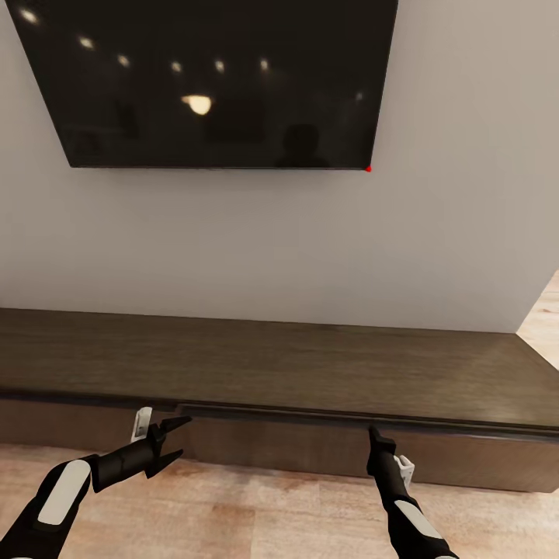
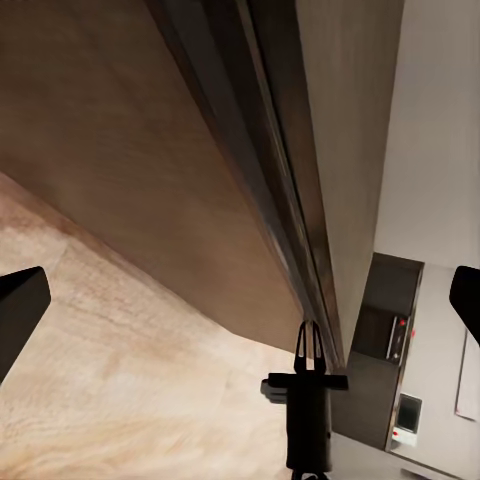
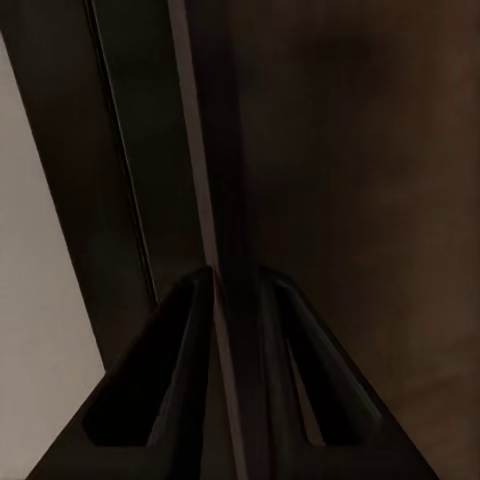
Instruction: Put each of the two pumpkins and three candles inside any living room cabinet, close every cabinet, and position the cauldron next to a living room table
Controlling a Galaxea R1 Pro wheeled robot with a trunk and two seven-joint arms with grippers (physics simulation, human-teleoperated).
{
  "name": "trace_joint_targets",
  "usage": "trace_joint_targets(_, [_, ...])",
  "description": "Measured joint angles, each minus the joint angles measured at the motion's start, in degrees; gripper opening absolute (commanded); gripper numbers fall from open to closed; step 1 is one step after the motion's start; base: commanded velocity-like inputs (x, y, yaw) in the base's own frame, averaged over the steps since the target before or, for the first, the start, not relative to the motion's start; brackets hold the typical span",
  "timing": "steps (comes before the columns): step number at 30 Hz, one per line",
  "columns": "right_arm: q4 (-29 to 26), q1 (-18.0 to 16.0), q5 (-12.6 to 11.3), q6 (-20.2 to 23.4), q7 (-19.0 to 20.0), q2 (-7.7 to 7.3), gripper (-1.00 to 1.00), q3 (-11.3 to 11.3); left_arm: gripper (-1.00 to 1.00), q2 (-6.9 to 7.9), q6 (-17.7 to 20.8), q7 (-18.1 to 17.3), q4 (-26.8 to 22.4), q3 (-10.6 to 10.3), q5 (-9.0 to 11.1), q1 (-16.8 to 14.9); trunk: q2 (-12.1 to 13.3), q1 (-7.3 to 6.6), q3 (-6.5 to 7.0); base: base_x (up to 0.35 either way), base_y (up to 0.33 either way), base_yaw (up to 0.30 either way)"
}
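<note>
Head view puts your right gripper (image 1: 373, 429) at the cabinet (image 1: 310, 365) drawer's top lip, fingers nearly together, gripping nothing I can confirm. Left gripper (image 1: 177, 439) hangs spread, empty. Pull straight, level.

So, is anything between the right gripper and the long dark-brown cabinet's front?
Nothing visible. The right gripper is already at the top edge of the long dark-brown wooden cabinet, its jaws nearly together by the front's lip.

Cabinet (image 1: 310, 365) top bare, open above; overhanging top edge blocks upward reach along fronts.
</note>
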Motion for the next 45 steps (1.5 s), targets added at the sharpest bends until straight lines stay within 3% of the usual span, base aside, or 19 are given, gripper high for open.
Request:
trace_joint_targets(17, [-0.1, 0.0, -0.1, 0.1, -0.3, -0.06, -1.0, 0.1, 1.0, 0.02, 0.0, 0.1, 0.0, 0.0, 0.0, 0.0, 0.0, 0.0, 0.0, -0.022, 0.0, 0.0])
trace_joint_targets(45, [0.1, 0.0, 0.5, 0.1, -0.1, 0.26, -1.0, 1.3, 1.0, 0.03, 0.0, 0.1, 0.0, 0.0, 0.0, 0.0, 0.0, 0.0, 0.01, -0.272, 0.0, 0.0])
